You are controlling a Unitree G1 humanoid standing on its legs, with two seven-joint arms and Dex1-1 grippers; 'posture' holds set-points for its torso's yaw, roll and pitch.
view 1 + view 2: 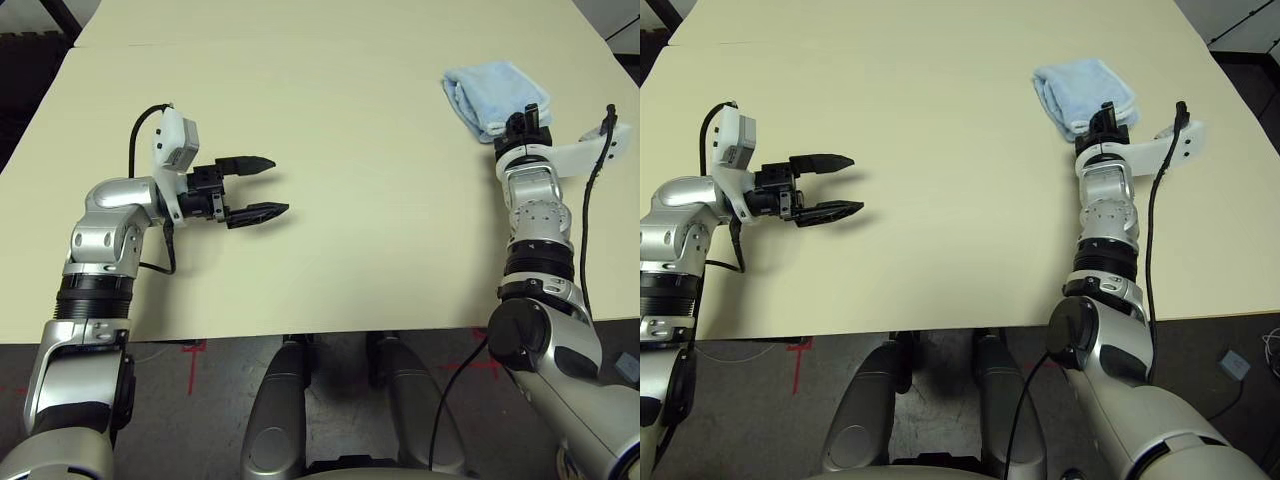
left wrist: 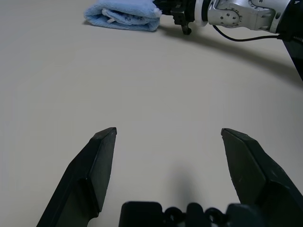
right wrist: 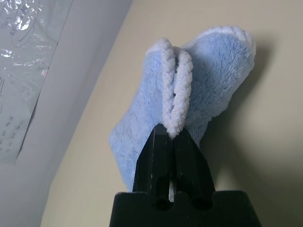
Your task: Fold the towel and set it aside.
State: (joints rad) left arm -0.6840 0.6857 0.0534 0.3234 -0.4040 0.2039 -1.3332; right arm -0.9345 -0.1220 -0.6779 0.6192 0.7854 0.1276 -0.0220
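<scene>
1. Left eye view: the towel [image 1: 495, 92] was seen folded into a compact bundle at the far right of the worktop [image 1: 350, 200], well apart from the bare middle.
2. The right hand [image 1: 529, 113] was found at the near edge of the bundle, with its two fingers pressed together. In the right wrist view the white stitched edging of the towel [image 3: 189, 94] was seen caught at the fingertips, so the hand was judged to be closed on that edge.
3. The grip on the edging, rather than on the bulk of the cloth, was judged to suit sliding or settling the bundle without undoing the folds.
4. The left hand [image 1: 258, 188] was held above the bare left part of the worktop, pointing towards the middle, with its fingers spread wide and nothing between them. It was probably kept there out of the way, since the remaining work lay on the right.
5. In the left wrist view the folded bundle [image 2: 124, 18] lay far across the surface, with the other arm beside it.
6. The folding was judged finished and the setting aside nearly so; only a release appeared to be left.
</scene>
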